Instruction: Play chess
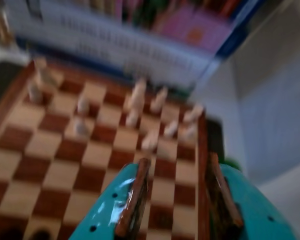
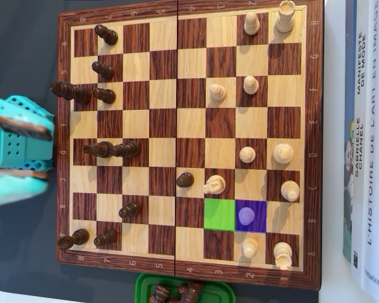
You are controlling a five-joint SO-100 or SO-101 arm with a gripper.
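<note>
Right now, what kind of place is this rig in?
Likely a home or office desk: a wooden chessboard on a dark mat, books lying alongside, captured pieces in a green tray.

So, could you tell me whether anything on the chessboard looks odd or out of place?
Yes: two squares are tinted bright green and purple, the pawn on the purple one tinted too. One dark piece overhangs the board's left border.

Overhead view, book spines (image 2: 365, 145) right of the chessboard (image 2: 188, 145): "MANIFESTE DE MODE", "GABRIELLE CHANEL", "L'HISTOIRE DE L'ART EN IMA…", cut off at the edge. Board border carries file letters A–H on the right side, rank numbers along top and bottom. Wrist view lettering too blurred.
</note>
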